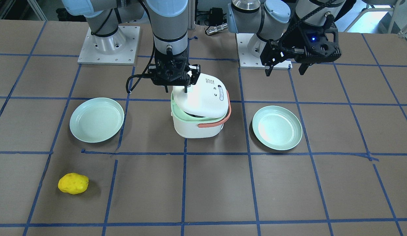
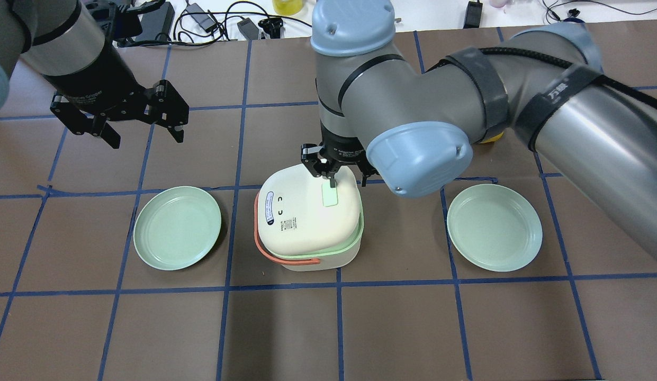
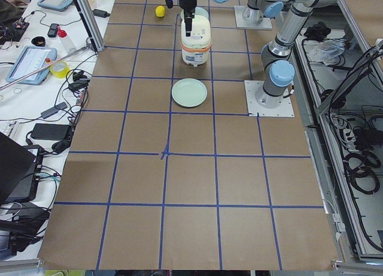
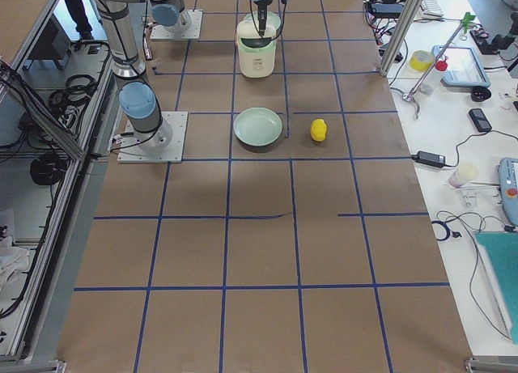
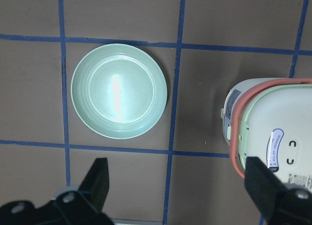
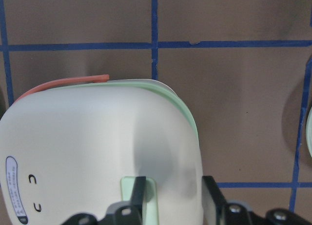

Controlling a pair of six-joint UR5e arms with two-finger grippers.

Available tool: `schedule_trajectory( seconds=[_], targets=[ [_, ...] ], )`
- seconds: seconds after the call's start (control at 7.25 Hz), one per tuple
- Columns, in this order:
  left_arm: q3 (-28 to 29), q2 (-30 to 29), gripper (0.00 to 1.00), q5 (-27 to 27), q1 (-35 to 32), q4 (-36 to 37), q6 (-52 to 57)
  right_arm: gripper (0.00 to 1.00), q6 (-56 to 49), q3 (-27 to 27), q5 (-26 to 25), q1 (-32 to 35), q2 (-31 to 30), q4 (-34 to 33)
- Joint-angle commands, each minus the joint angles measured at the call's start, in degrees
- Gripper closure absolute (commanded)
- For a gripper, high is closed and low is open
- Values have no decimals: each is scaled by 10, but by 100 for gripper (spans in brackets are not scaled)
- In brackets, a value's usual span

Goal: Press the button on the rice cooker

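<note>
The white rice cooker (image 1: pixel 196 127) with green rim and salmon handle stands mid-table; it also shows in the overhead view (image 2: pixel 302 211). Its lid sits tilted, with a dark gap under one edge. My right gripper (image 2: pixel 348 182) points down over the lid, open. One finger (image 6: pixel 139 193) rests on the pale green button (image 2: pixel 329 197), which also shows in the right wrist view (image 6: pixel 151 200). My left gripper (image 2: pixel 143 135) hangs open and empty, high above the table, off to the cooker's side. The left wrist view shows the cooker (image 5: pixel 273 132) at its right edge.
Two pale green plates lie beside the cooker, one on my left (image 2: pixel 177 227) and one on my right (image 2: pixel 494 227). A yellow lumpy object (image 1: pixel 73 183) lies on the far side of the table on my right. Blue tape lines grid the brown table.
</note>
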Motion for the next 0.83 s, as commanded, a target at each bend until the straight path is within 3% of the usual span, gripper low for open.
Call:
schedule_trajectory(
  seconds=[0.0,0.28,0.69],
  targets=[
    [0,0,0,0,0,0,1,0,-66,-72,-2,-69,-3,65],
    [0,0,0,0,0,0,0,0,-124,-121,-5,-124,-9,117],
    [0,0,0,1,0,0,1,0,-246,-127,3,-220,-30,115]
  ],
)
